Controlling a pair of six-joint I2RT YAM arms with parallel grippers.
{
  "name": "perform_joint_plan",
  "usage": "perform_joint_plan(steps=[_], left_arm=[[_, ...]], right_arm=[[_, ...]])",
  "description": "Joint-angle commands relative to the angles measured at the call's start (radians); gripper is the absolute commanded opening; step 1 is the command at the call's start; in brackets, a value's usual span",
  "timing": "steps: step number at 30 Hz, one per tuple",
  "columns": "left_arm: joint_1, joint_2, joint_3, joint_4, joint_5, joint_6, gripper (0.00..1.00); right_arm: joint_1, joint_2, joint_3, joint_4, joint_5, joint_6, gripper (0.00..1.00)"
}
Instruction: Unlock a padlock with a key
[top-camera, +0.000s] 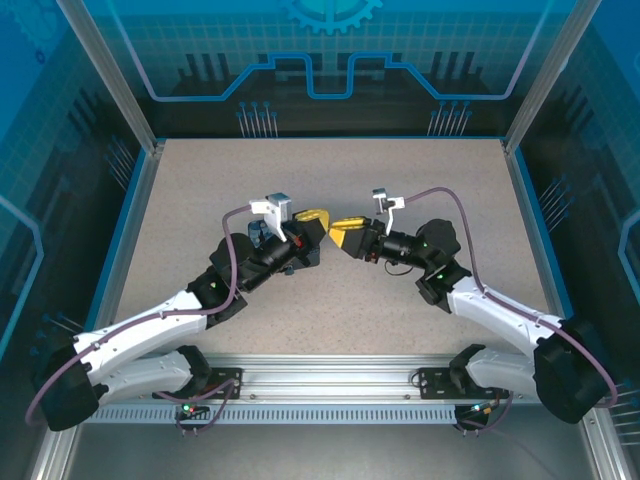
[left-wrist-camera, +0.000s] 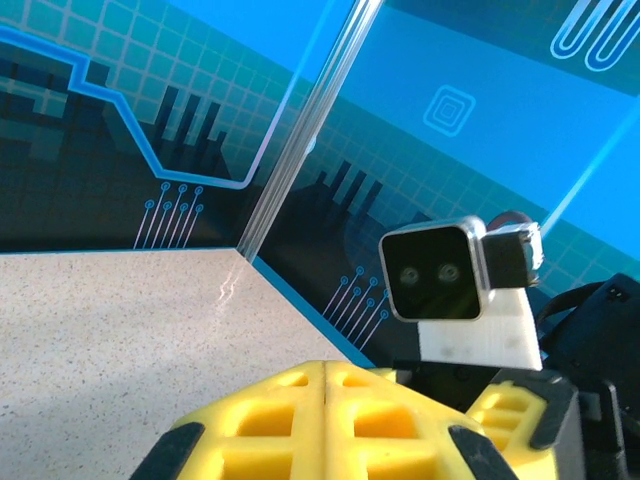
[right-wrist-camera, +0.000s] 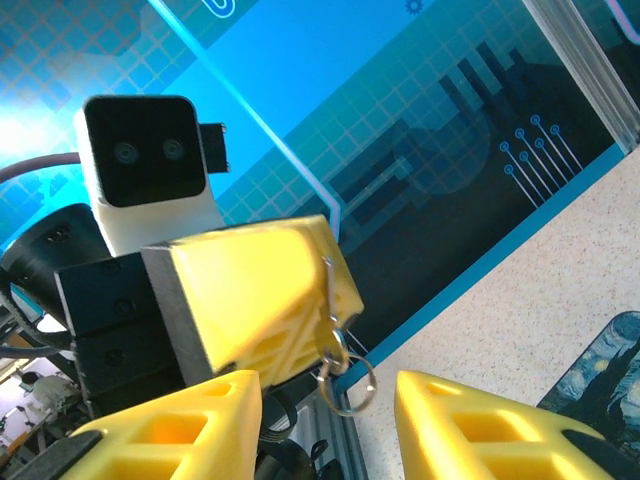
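**Q:** How did the large parts stand about the left tool (top-camera: 312, 222)?

**A:** It hung over the tabletop (top-camera: 330, 170), with the painted box (right-wrist-camera: 610, 370) lying below it. The right tool (top-camera: 348, 235) faced it tip to tip, just beside it, jaws partly open and holding nothing.

**Q:** And the small parts?

**A:** The left tool was pressed shut on the key (right-wrist-camera: 327, 285), whose long axis ran down the fingertip seam. A ring (right-wrist-camera: 345, 385) dangled beneath, between the right tool's fingers. The padlock could not be made out. The right arm was judged the nearer one for taking the key.
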Motion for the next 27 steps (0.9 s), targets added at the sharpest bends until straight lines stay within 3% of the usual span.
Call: perform_joint_plan(steps=[1,12,27], left_arm=[[0.001,0.002,-0.006,0.06,-0.012,-0.025,0.0],[0.001,0.012,-0.002,0.063,-0.01,-0.028,0.0],[0.002,0.008,-0.007,0.062,-0.018,-0.036,0.0]], right_arm=[[0.017,0.013,0.033,0.052,0.004,0.004,0.38],[0.026,0.016,0.051,0.06,0.004,0.003,0.35],[0.037,0.034,0.071,0.044,0.01,-0.001,0.18]])
